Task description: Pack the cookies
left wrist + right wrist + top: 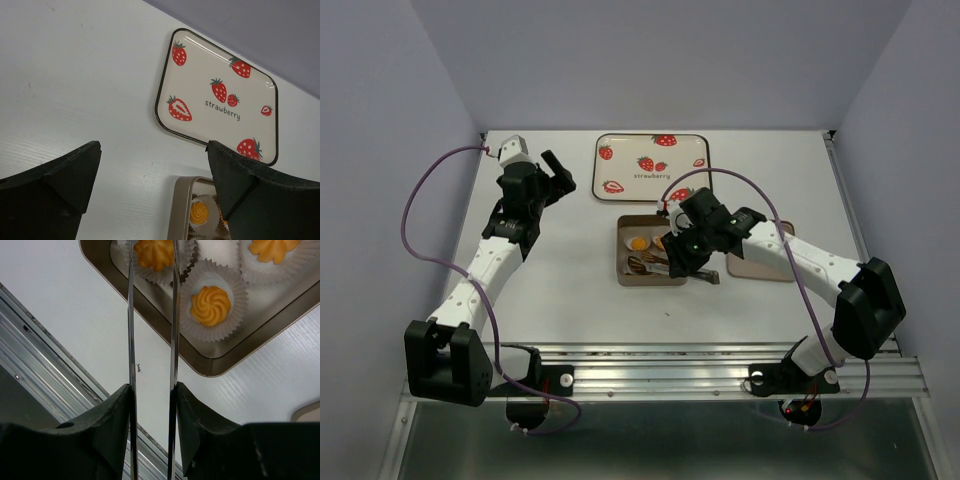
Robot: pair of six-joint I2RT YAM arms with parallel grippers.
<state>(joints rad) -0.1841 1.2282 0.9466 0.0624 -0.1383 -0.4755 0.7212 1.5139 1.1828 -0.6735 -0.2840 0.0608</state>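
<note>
Three orange-yellow swirl cookies in white paper cups [211,305] [154,252] [274,249] sit in a tan metal tin [210,362]. My right gripper [152,390] is shut on a pair of thin metal tongs [174,340]. The two tong blades reach over the tin's near corner and stand on either side of the top-left cookie; I cannot tell if they touch it. From above, the right gripper [680,262] hangs over the tin [623,262], where two cookies show. My left gripper [557,172] is open and empty, well left of the tin; its wrist view catches one cookie [198,212].
A cream tray with printed strawberries [652,168] [220,95] lies behind the tin. A flat tan piece [760,265] lies under the right forearm, right of the tin. The table's metal front rail [45,345] runs well in front of the tin.
</note>
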